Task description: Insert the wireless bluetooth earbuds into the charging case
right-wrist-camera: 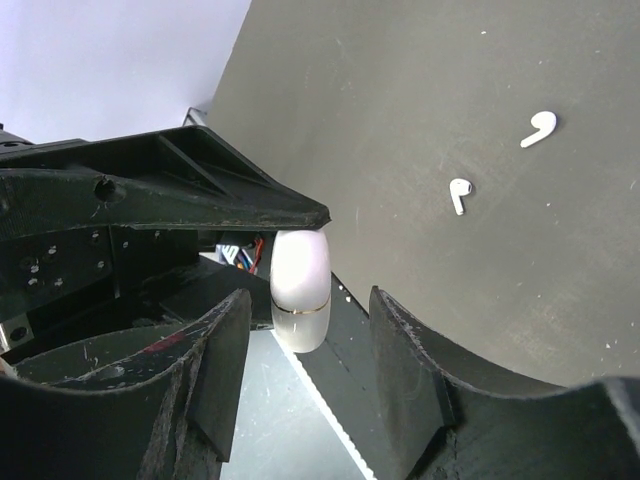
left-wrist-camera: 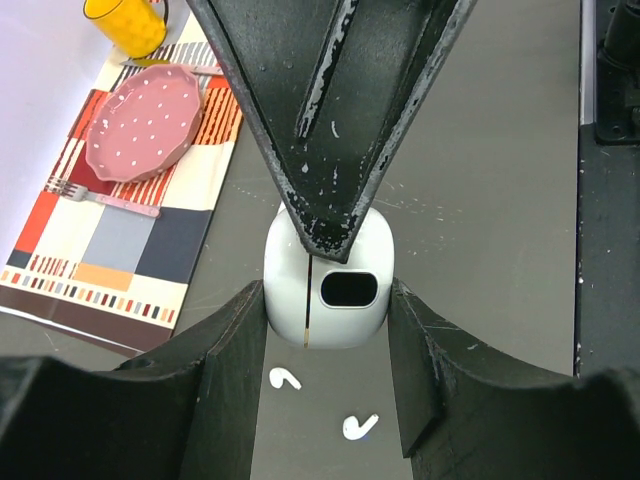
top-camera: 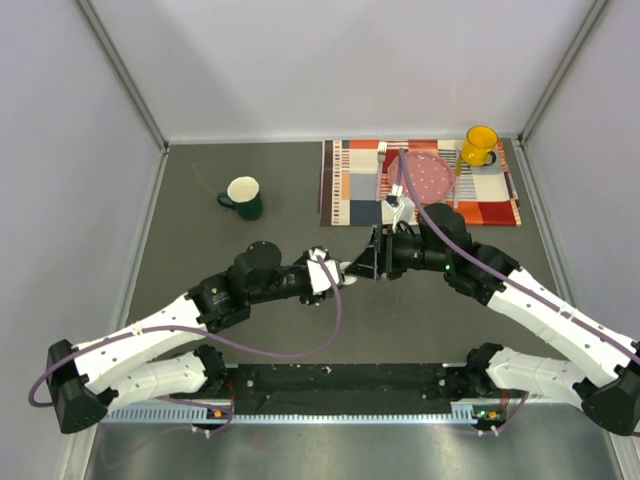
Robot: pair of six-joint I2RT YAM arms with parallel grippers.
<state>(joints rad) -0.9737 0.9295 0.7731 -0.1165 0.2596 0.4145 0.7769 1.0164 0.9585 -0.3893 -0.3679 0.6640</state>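
- The table (top-camera: 400, 320) is a dark grey matte sheet, flecked with pale scuffs and fine scratches in my left wrist view.
- Plain pale walls (top-camera: 340, 60) close it in at the back and on both sides, with metal posts running up the back corners.
- A black rail (top-camera: 340, 388) runs along the near edge between my two arm bases.
- At the far right lies a patchwork placemat (top-camera: 495, 212) in orange, red, grey and white. It carries a pink speckled plate (top-camera: 428, 178), with a fork (left-wrist-camera: 105, 198) beside the plate, and a yellow mug (top-camera: 480, 146) stands at its far corner.
- A green mug (top-camera: 243, 197) with a white inside stands alone on the bare table, left of the placemat.
- My left gripper (left-wrist-camera: 325, 295) is clamped on the white charging case (left-wrist-camera: 328, 285), a finger pressed to each side, over the middle of the table.
- My right gripper (right-wrist-camera: 310, 300) meets it there. Its fingers stand apart on either side of the case, with a gap showing.
- Two white earbuds (left-wrist-camera: 285, 378) lie loose on the table near the case, close together but not touching.
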